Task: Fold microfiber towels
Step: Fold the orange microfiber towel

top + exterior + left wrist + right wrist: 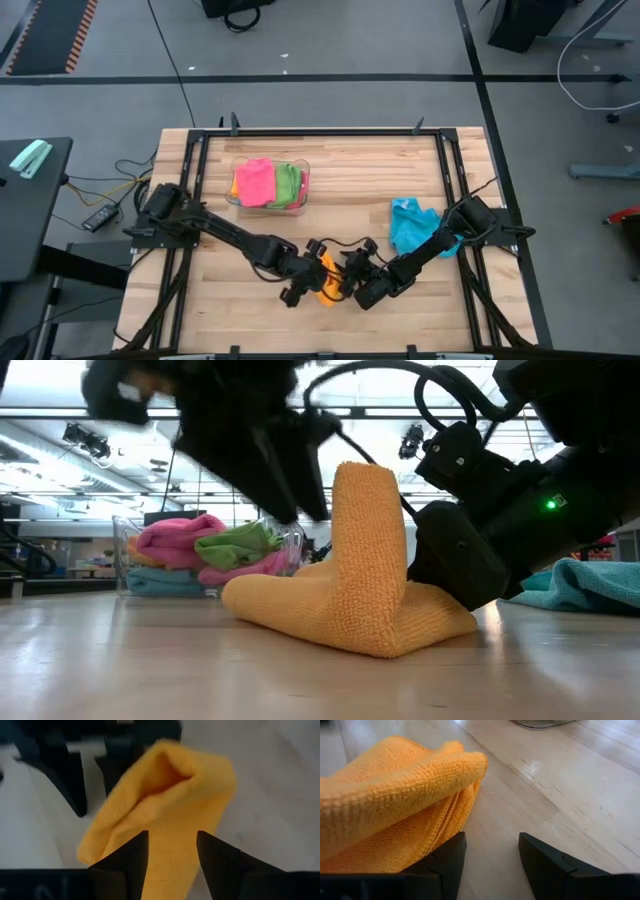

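2 grippers meet at frame's lower center over orange-yellow towel (327, 278): left gripper (300, 291) w/ fingers parted, right gripper (366, 290) spread, neither gripping.

Dark jointed arms (235, 236), black cables

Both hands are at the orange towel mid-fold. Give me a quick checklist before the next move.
1. Left hand open, empty, over the orange towel: ok.
2. Right hand open, empty, beside the towel: ok.
3. Fold finished: not ok, one flap stands upright.
4. Blue towel clear of the work spot: ok.
5. Clear bin of folded towels out of the way: ok.
6. Towel edges aligned: cannot tell.
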`<action>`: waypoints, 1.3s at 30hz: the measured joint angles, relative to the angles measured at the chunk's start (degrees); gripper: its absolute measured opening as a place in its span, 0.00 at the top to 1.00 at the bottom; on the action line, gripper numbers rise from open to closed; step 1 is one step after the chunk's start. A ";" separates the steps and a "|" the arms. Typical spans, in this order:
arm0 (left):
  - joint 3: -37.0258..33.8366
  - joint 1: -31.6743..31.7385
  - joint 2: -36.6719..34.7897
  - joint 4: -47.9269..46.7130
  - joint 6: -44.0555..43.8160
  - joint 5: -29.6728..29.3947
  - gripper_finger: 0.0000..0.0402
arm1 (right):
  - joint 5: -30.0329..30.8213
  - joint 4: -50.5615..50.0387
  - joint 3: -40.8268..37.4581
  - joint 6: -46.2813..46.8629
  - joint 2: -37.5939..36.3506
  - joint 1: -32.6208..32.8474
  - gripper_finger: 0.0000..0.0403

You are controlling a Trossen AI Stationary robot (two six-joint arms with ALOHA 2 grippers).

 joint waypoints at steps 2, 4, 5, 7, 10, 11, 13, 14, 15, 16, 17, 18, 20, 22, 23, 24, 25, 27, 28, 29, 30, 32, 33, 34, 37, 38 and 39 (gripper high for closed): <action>-0.02 0.38 1.52 0.68 -1.51 -0.19 0.58 | -0.01 0.01 0.01 0.00 0.00 0.00 0.51; -0.01 0.90 2.78 2.10 -2.28 -0.22 0.59 | -0.02 -0.02 0.07 0.00 0.00 0.00 0.51; 0.00 1.15 3.33 2.66 -2.53 -0.45 0.60 | 0.00 -0.14 0.18 -0.07 0.00 0.00 0.51; 0.00 1.84 4.65 3.25 -2.97 -0.53 0.62 | -0.09 -0.38 0.68 -0.57 0.04 0.00 0.51; -0.02 2.47 5.53 3.30 -3.30 -0.61 0.64 | -1.58 -3.03 2.10 -1.84 -0.63 0.00 0.51; -0.02 2.47 5.53 3.12 -3.32 -0.63 0.65 | -2.97 -5.48 2.79 -1.87 -1.34 -0.02 0.51; -0.02 2.46 5.53 3.39 -3.26 -0.61 0.66 | -5.57 -11.82 3.94 -1.42 -3.62 0.29 0.51; -0.02 2.41 5.53 3.35 -3.28 -0.57 0.67 | -6.57 -14.51 4.38 -1.11 -4.81 0.63 0.51; -0.02 2.33 5.53 3.36 -3.29 -0.54 0.68 | -6.69 -17.10 4.66 -0.84 -6.16 0.88 0.51; 0.00 2.19 5.53 3.42 -3.31 -0.55 0.69 | -7.04 -19.32 4.70 -0.38 -7.59 1.12 0.51; 0.00 2.08 5.53 3.29 -3.30 -0.63 0.69 | -7.62 -21.29 4.75 0.34 -9.07 1.49 0.51; 0.00 2.06 5.53 3.27 -3.18 -0.66 0.70 | -8.31 -23.56 4.79 1.39 -10.47 1.80 0.51; 0.00 2.06 5.51 2.98 -3.08 -0.69 0.71 | -9.38 -28.09 4.79 4.34 -13.22 2.85 0.51; 0.00 2.04 5.51 3.01 -3.04 -0.68 0.73 | -9.81 -29.93 4.79 6.04 -15.96 4.51 0.51; 0.00 2.06 5.49 3.14 -2.95 -0.67 0.73 | -9.74 -29.51 4.83 5.86 -16.99 5.51 0.51; 0.00 2.06 5.46 3.25 -2.85 -0.65 0.74 | -9.28 -28.44 4.83 4.99 -17.70 6.46 0.51; 0.00 2.11 5.46 3.19 -2.84 -0.65 0.74 | -8.40 -26.89 4.83 3.55 -18.04 7.45 0.51; 0.00 2.23 5.46 3.03 -2.86 -0.61 0.74 | -5.66 -22.34 4.83 0.02 -18.09 9.83 0.51; 0.00 2.30 5.46 3.11 -2.92 -0.63 0.74 | -4.18 -19.55 4.83 -1.91 -17.85 11.00 0.51; 0.00 2.42 5.46 3.07 -3.03 -0.63 0.74 | -2.86 -15.99 4.94 -4.00 -17.30 11.92 0.51; 0.00 2.47 5.46 3.14 -3.01 -0.65 0.73 | -1.99 -12.68 4.96 -6.21 -16.65 12.74 0.51; 0.00 2.62 5.46 3.72 -3.02 -0.65 0.72 | -0.56 -6.88 4.96 -10.12 -14.92 13.59 0.51; 0.00 2.63 5.46 4.06 -3.05 -0.65 0.71 | -0.02 -4.04 4.96 -11.67 -14.06 13.61 0.51; 0.00 2.63 5.46 4.25 -3.13 -0.65 0.70 | 0.17 -1.73 4.96 -12.69 -13.10 13.51 0.51; 0.00 2.68 5.46 4.41 -4.07 -0.62 0.68 | 0.81 2.33 6.73 -15.52 -9.60 13.38 0.51; 0.00 2.71 5.46 4.29 -4.34 -0.61 0.68 | 1.23 2.41 8.09 -16.92 -8.22 13.39 0.51; 0.00 2.71 5.46 4.19 -4.40 -0.61 0.68 | 2.04 2.23 9.84 -18.63 -6.76 13.46 0.51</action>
